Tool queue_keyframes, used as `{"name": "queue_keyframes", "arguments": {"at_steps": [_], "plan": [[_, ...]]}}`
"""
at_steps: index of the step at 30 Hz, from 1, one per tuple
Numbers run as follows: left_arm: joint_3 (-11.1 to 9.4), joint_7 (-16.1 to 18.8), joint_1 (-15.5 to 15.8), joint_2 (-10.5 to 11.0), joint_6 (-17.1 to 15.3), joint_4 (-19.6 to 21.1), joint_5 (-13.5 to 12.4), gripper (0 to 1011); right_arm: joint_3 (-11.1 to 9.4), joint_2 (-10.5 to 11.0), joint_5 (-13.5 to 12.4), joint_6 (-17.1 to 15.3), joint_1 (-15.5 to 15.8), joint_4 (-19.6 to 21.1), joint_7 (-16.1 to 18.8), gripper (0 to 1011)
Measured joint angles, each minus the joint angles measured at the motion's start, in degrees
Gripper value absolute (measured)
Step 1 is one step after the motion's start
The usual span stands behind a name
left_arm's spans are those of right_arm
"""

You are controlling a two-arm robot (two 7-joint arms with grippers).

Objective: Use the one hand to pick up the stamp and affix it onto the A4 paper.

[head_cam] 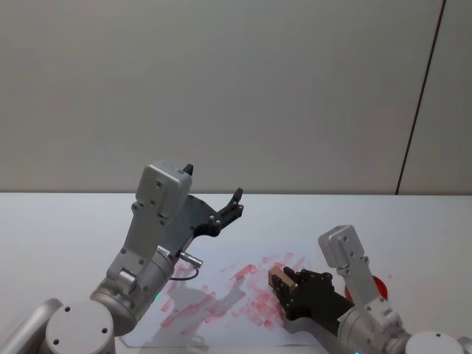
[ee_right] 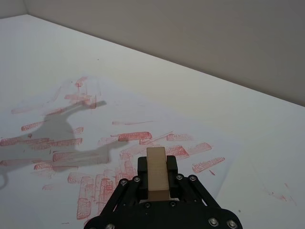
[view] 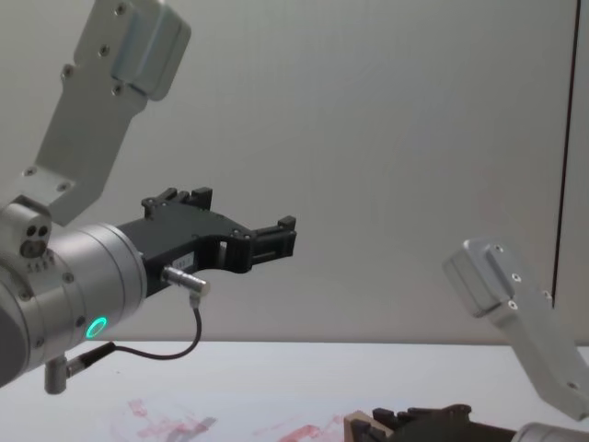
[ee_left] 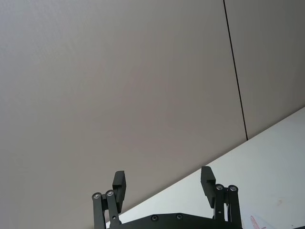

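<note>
1. Right wrist view shows the stamp [ee_right: 157, 177] as a plain, pale tan wooden block. It is long and rectangular, with a smooth top face that bears no visible marking.
2. The right gripper [ee_right: 157, 164] is clamped on the stamp, one black finger against each long side, over the right part of the A4 paper [ee_right: 138, 107].
3. That white sheet lies flat on the white table [head_cam: 74, 221]. It is crowded with red ink marks [ee_right: 134, 137], both rectangular prints and streaks, thickest just ahead of the stamp.
4. The stamp's underside is hidden by the block itself and the fingers. It cannot be told whether it touches the paper or hangs just above it.
5. In the chest view the bottom edge cuts off stamp and gripper, leaving a tan corner and the tops of the fingers.
6. A red object [head_cam: 380, 286] just off the paper's right edge is mostly hidden behind the right arm, and its shape cannot be made out.
7. The left gripper [ee_left: 163, 185] is raised well above the paper's left part, its fingers spread wide and holding nothing.
8. In the head view most of the paper's near edge shows between the two arms.
</note>
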State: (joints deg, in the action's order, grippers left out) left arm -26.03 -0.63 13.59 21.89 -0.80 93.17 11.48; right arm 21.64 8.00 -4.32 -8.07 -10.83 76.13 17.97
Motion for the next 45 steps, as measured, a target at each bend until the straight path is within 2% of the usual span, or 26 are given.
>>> {"name": "queue_keyframes", "arguments": {"at_steps": [12,22,32,45], "plan": [[0.0,0.0,0.0,0.0,0.0,0.0,0.0,1003,-0.15,0.39,-0.47,0.58,0.48,0.96,-0.23,214],[0.0,0.0,0.0,0.0,0.0,0.0,0.0,1002,-1.55,1.6,-3.21,3.34,1.25,6.19,-1.42,216],[0.0,0.0,0.0,0.0,0.0,0.0,0.0,1003,-3.92,4.46,-5.47,4.37,2.88,11.09,-3.09,214],[0.0,0.0,0.0,0.0,0.0,0.0,0.0,1002,-6.12,7.99,-6.86,3.49,5.78,13.42,-4.41,216]]}}
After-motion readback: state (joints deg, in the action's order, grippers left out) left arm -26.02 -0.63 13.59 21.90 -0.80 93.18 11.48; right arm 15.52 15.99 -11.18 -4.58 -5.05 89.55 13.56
